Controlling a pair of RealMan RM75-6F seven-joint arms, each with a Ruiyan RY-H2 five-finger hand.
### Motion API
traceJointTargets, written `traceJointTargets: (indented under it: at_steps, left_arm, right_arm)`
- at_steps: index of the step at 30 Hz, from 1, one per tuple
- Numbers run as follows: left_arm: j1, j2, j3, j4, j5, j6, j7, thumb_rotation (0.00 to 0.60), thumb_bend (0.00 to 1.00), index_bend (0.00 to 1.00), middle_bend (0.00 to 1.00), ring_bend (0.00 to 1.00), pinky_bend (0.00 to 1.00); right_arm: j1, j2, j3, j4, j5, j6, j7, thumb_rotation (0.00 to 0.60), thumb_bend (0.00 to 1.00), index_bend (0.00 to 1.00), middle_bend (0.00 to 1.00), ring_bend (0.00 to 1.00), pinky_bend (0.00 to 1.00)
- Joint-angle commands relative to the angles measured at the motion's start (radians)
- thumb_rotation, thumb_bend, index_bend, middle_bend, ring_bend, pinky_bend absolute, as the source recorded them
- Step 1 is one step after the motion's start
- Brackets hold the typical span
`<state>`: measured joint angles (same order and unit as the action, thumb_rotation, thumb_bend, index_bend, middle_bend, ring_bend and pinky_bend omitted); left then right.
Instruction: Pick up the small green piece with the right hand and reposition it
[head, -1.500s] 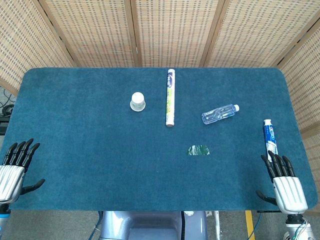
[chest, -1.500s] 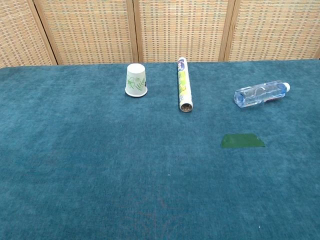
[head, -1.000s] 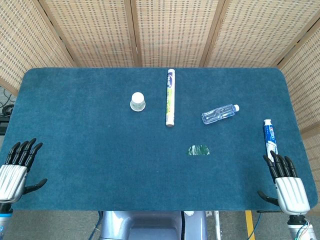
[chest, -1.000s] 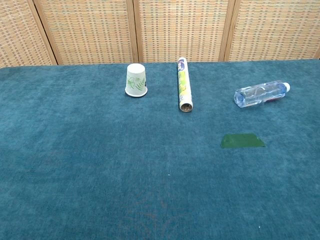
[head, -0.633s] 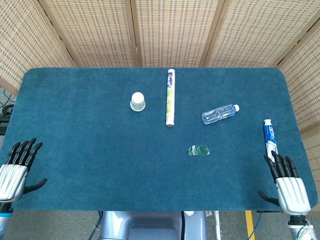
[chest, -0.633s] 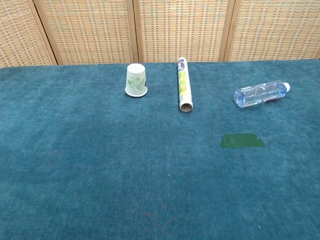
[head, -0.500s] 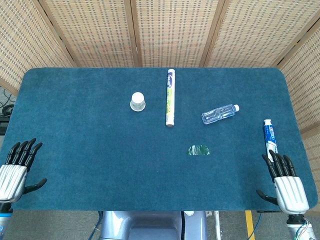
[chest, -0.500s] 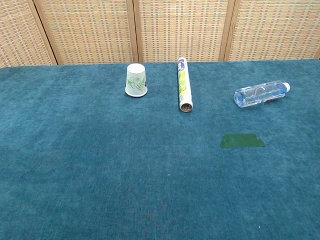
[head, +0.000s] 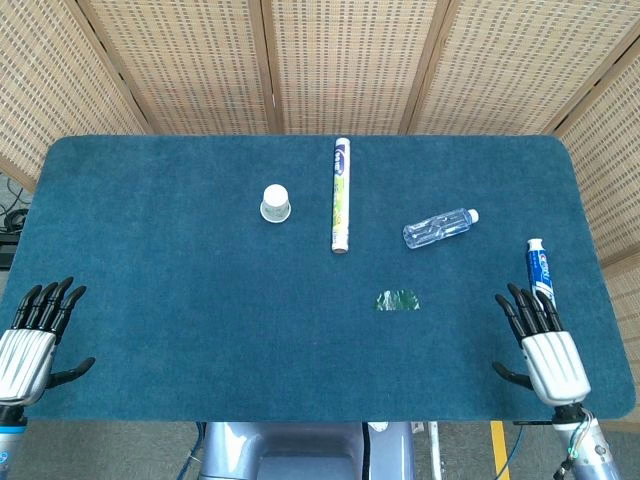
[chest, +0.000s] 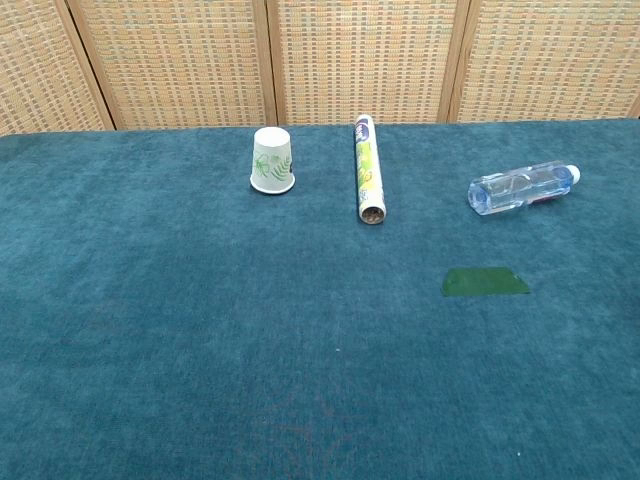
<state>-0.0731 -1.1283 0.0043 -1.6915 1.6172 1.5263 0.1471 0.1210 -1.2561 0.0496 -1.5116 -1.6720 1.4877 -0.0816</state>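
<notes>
A small flat green piece (head: 397, 300) lies on the blue table cloth (head: 180, 290), right of the middle; in the chest view the green piece (chest: 485, 282) lies alone on the cloth. My right hand (head: 541, 345) hovers at the table's near right corner, fingers spread and empty, well to the right of the piece. At the near left corner my left hand (head: 30, 335) is also spread with nothing in it. Neither hand shows in the chest view.
An upturned paper cup (head: 275, 203), a long lying tube (head: 341, 195) and a lying clear water bottle (head: 438, 228) sit behind the piece. A toothpaste tube (head: 540, 274) lies near the right edge, just beyond my right hand. Wicker screens stand behind the table.
My right hand has shifted left and slightly forward over the table's near right corner, closer to the green piece. The left hand and all objects have stayed put.
</notes>
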Motion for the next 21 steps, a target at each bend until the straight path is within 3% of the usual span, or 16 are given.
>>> traceJointTargets:
  at_steps: [1, 9, 21]
  left_arm:
    - [-0.001, -0.002, 0.000, 0.000, -0.002, -0.002, 0.003, 0.600, 0.09, 0.00, 0.00, 0.00, 0.00]
    - [-0.002, 0.003, 0.002, -0.010, 0.000, -0.004, -0.006, 0.600, 0.09, 0.00, 0.00, 0.00, 0.00]
    - [-0.004, 0.003, 0.001, -0.006, -0.004, -0.007, -0.011, 0.600, 0.09, 0.00, 0.00, 0.00, 0.00]
  right_arm:
    - [0.034, -0.027, 0.025, 0.040, 0.010, -0.022, 0.011, 0.600, 0.13, 0.00, 0.00, 0.00, 0.00]
    - [0.130, -0.153, 0.077, 0.225, -0.031, -0.013, 0.042, 0.600, 0.13, 0.00, 0.00, 0.00, 0.00]
    - [0.222, -0.265, 0.068, 0.365, 0.013, -0.132, 0.036, 0.600, 0.16, 0.00, 0.00, 0.00, 0.00]
